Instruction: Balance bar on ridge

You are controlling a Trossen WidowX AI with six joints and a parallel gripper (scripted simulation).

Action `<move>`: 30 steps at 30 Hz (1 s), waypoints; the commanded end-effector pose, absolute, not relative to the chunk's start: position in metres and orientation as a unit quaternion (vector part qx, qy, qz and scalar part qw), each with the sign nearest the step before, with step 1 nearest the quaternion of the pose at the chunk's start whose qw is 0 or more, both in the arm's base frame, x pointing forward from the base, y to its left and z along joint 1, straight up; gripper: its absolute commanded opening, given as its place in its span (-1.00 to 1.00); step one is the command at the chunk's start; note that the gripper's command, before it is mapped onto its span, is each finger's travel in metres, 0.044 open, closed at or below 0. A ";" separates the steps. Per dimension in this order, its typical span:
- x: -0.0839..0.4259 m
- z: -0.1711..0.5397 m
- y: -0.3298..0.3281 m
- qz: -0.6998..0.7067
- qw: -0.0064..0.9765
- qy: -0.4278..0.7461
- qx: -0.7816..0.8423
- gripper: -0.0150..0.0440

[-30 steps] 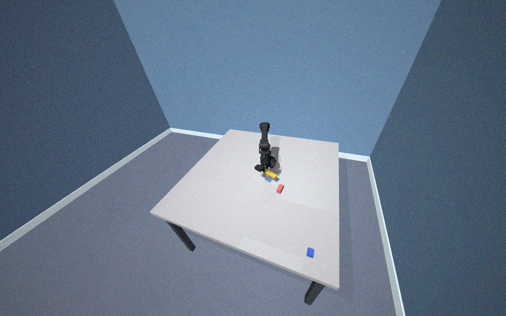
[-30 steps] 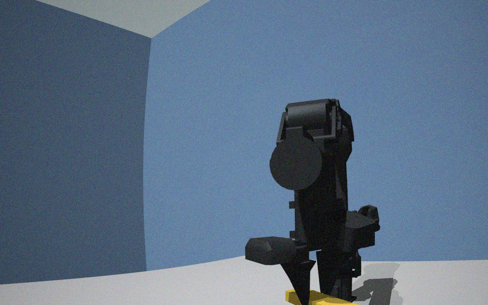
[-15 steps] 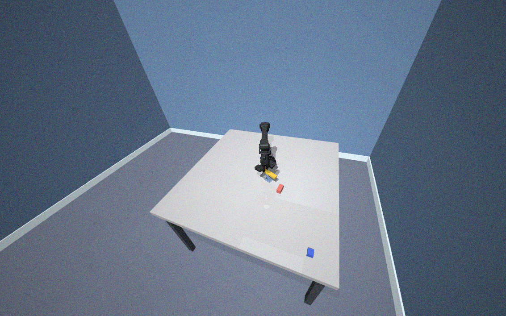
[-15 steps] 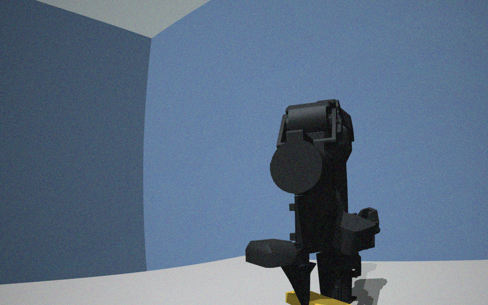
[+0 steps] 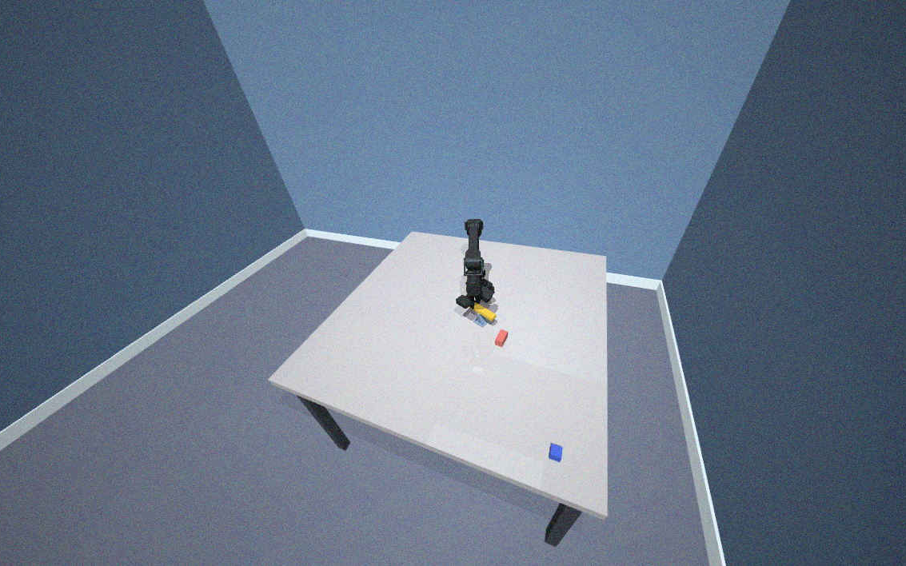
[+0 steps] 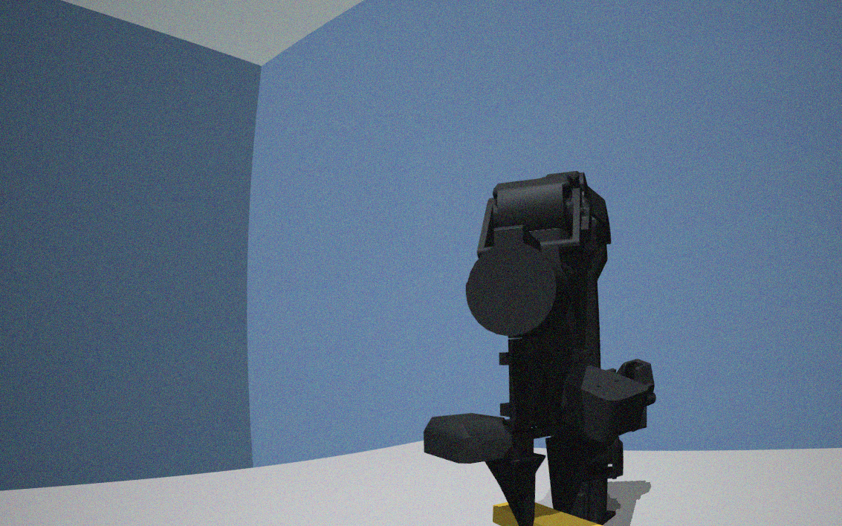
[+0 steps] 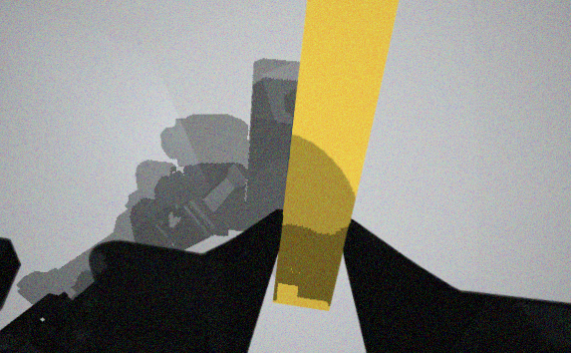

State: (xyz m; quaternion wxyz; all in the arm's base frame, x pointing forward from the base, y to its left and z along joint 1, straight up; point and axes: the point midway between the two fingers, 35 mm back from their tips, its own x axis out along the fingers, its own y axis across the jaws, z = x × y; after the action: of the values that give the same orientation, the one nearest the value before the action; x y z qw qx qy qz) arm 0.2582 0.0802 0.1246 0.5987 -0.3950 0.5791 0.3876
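Note:
My gripper (image 5: 475, 305) (image 6: 545, 515) (image 7: 313, 221) is shut on the yellow bar (image 5: 485, 312) (image 6: 505, 515) (image 7: 343, 100). The fingers hold it near one end, and the rest sticks out away from them. The light blue ridge (image 5: 480, 320) stands on the table (image 5: 400, 365) right beside the bar in the top view, partly covered by it. The ridge does not show in the other views. The exterior view cuts off the lower part of the bar. I cannot tell how high the bar is over the table or whether it touches the ridge.
A red block (image 5: 501, 337) lies on the table a short way from the bar's free end. A small blue block (image 5: 555, 452) lies much farther off, near the table's near right corner. Shadows of the arm fall on the table beside the bar.

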 end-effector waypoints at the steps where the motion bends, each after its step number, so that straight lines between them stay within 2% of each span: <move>1: 0.258 0.124 0.081 0.387 0.600 0.579 -0.393 -0.49; 30: 0.258 0.122 0.081 0.387 0.600 0.579 -0.393 -0.49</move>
State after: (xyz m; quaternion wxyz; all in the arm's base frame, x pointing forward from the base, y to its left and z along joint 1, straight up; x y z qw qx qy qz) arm 0.2583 0.0803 0.1221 0.5986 -0.3951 0.5790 0.3877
